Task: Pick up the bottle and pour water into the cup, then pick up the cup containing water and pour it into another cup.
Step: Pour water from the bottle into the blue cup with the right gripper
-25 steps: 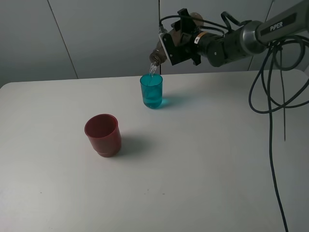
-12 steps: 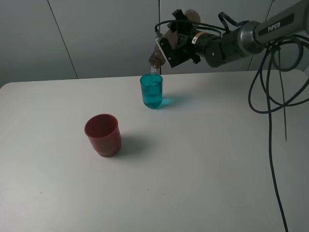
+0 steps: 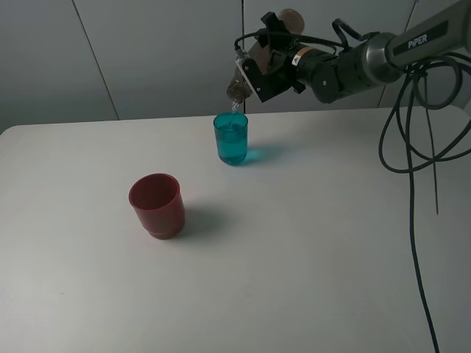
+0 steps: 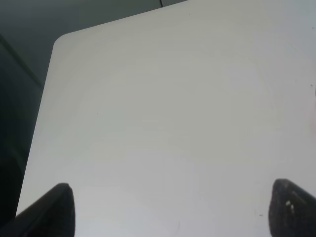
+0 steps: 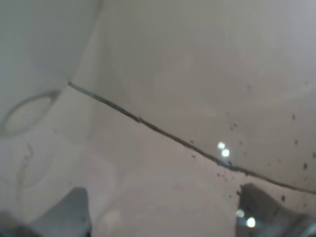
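Note:
My right gripper (image 3: 266, 60) is shut on the smoky grey-brown bottle (image 3: 238, 88) and holds it tipped steeply, neck down, just above the teal translucent cup (image 3: 231, 140). A thin stream falls from the neck into the cup, which stands upright at the far middle of the table, partly filled. The red cup (image 3: 156, 204) stands upright nearer and to the left, apart from both. In the right wrist view the bottle's wall (image 5: 173, 74) fills the picture between the gripper's (image 5: 168, 207) fingertips. The left gripper (image 4: 175, 212) is open over bare table and holds nothing.
The white table (image 3: 309, 250) has a rounded far-left corner (image 4: 61, 42) with dark floor beyond. Black cables (image 3: 412, 147) hang from the right arm over the table's right side. A grey wall stands behind the table.
The bottle has tipped further: its base rose and its neck shifted slightly left and down above the teal cup. The cups have not moved.

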Robot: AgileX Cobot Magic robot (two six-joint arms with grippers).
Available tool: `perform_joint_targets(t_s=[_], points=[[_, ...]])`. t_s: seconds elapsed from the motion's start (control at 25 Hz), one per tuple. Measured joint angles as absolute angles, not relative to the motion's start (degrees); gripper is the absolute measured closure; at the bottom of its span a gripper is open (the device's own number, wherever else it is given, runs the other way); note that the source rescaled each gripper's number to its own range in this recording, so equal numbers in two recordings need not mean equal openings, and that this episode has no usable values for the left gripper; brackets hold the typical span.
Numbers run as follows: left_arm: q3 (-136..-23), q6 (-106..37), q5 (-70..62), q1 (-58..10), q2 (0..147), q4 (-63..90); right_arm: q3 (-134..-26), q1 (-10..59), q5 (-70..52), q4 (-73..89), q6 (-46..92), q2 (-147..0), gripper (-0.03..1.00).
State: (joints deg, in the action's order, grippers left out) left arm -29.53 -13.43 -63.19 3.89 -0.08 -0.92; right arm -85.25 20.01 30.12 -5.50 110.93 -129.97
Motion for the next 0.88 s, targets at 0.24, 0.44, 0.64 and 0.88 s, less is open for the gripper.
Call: perform_joint_targets(t_s=[0.24, 0.44, 0.64, 0.88], points=[[-29.53, -13.43, -63.19, 3.89, -0.08, -0.92, -85.25, 20.64, 30.23, -6.29, 110.93, -129.97, 0.96], [-29.53, -13.43, -63.19, 3.89, -0.08, -0.92, -85.25, 20.96, 30.34, -6.29, 109.97, -129.97, 0.96], [-29.53, -13.43, -63.19, 3.89, -0.08, -0.92, -85.25, 21.07, 30.46, -6.53, 104.55, -129.97, 0.96], [-29.53, -13.43, -63.19, 3.89, -0.08, -0.92, -83.85, 21.07, 25.68, -6.53, 93.95, -129.38, 0.96]])
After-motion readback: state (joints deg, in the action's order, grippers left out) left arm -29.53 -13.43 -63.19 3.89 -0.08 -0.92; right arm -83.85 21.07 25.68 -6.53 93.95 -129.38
